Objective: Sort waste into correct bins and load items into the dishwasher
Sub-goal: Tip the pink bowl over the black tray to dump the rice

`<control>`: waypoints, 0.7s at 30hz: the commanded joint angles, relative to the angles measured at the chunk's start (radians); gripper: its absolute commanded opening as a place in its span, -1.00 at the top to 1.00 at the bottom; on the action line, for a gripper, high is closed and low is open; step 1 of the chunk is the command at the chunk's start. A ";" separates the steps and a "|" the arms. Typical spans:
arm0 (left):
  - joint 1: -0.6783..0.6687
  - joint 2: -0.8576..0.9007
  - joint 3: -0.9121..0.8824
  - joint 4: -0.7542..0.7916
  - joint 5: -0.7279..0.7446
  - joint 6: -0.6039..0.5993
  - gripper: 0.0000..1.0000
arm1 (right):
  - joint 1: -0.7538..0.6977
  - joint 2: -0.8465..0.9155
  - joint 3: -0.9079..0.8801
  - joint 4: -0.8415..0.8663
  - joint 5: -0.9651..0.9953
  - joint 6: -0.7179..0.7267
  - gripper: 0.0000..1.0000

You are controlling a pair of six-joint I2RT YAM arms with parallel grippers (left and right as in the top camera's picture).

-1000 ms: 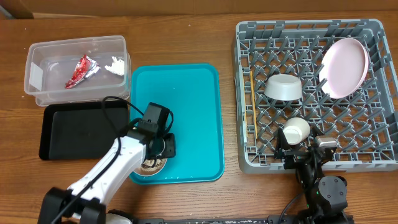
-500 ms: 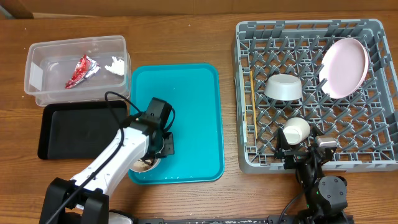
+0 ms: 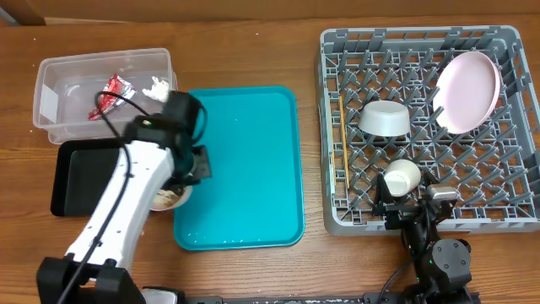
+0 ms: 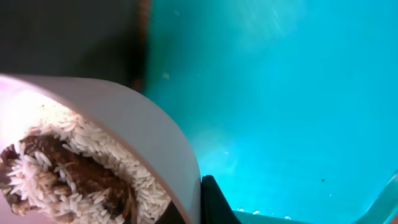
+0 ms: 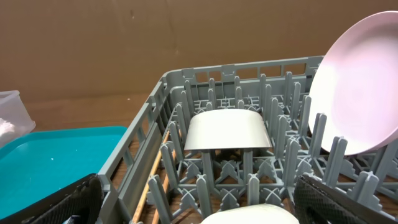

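Note:
My left gripper (image 3: 187,167) is shut on the rim of the small pinkish-white bowl (image 3: 168,199), which holds rice and brown scraps (image 4: 68,177). The bowl hangs over the left edge of the teal tray (image 3: 249,169), next to the black tray (image 3: 89,173). The clear tub (image 3: 59,72) holds the red-and-silver wrapper (image 3: 112,88) and the white napkin (image 3: 157,86). The grey dish rack (image 3: 506,207) holds the pink plate (image 3: 467,91), the grey bowl (image 3: 386,118), the white cup (image 3: 402,176) and the chopsticks (image 3: 343,154). My right gripper (image 3: 418,209) is open and empty at the rack's front edge.
The right wrist view shows the upturned grey bowl (image 5: 229,130), the plate (image 5: 357,99), the chopsticks (image 5: 155,180) along the rack's left wall, and the teal tray (image 5: 56,155) beyond it. In the left wrist view the black tray (image 4: 68,37) lies beside the teal tray (image 4: 280,93).
My left arm has carried the bowl from the teal tray's front left corner back and leftward to the tray's left edge by the black tray. The right arm has not moved.

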 commanded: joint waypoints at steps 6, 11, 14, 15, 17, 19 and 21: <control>0.219 0.003 0.076 0.003 0.058 0.149 0.92 | 0.000 -0.012 -0.005 0.007 0.000 0.003 -1.00; 0.333 0.019 0.054 0.070 0.283 0.295 0.92 | 0.000 -0.012 -0.005 0.007 0.000 0.003 -1.00; 0.380 0.053 0.046 0.090 0.427 0.400 0.92 | 0.000 -0.012 -0.005 0.007 0.000 0.003 -1.00; 0.389 0.071 0.046 0.092 0.485 0.450 0.92 | 0.000 -0.012 -0.005 0.007 0.000 0.003 -1.00; 0.397 0.104 0.046 0.089 0.579 0.537 0.92 | 0.000 -0.012 -0.005 0.007 0.000 0.003 -1.00; 0.396 0.138 0.046 0.087 0.616 0.572 0.92 | 0.000 -0.012 -0.005 0.007 0.000 0.003 -1.00; 0.396 0.179 0.046 0.092 0.611 0.572 0.92 | 0.000 -0.012 -0.005 0.007 0.000 0.003 -0.99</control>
